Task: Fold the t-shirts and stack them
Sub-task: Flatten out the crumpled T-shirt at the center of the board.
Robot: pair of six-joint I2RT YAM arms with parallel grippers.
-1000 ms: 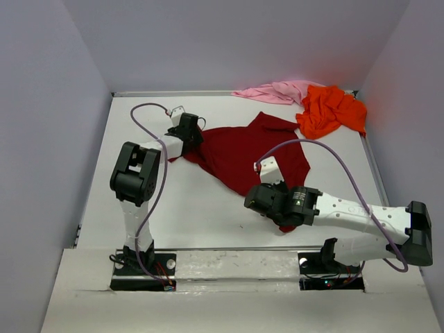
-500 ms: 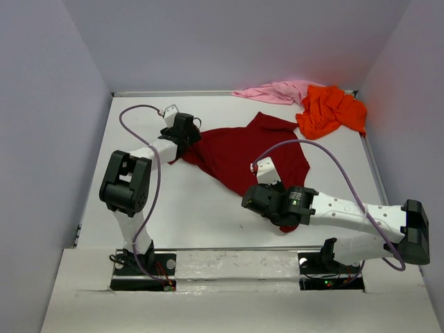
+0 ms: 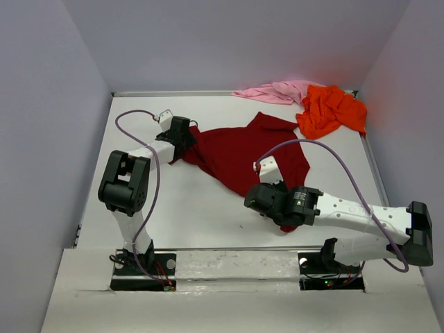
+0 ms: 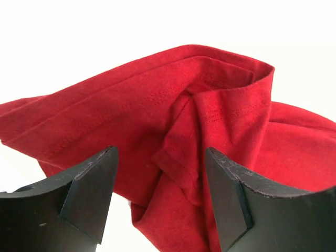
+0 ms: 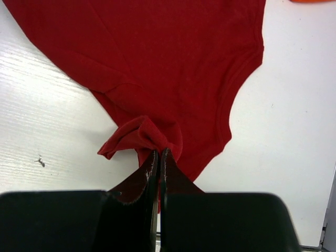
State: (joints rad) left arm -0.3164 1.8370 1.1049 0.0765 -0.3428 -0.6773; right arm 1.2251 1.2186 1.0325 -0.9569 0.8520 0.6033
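Note:
The dark red t-shirt lies spread and creased across the middle of the white table. My left gripper is open at the shirt's left end, its jaws standing on either side of a bunched sleeve fold without closing on it. My right gripper is shut on a pinch of the red shirt's near edge, high over the table at the shirt's front corner. The orange t-shirt and the pale pink t-shirt lie crumpled at the back right.
Grey walls close in the table on the left, back and right. A purple cable arcs over the right arm, and another loops above the left arm. The arm bases stand at the near edge.
My left gripper has slid a little to the left along the red shirt's edge and its elbow has dropped. The right arm has barely moved.

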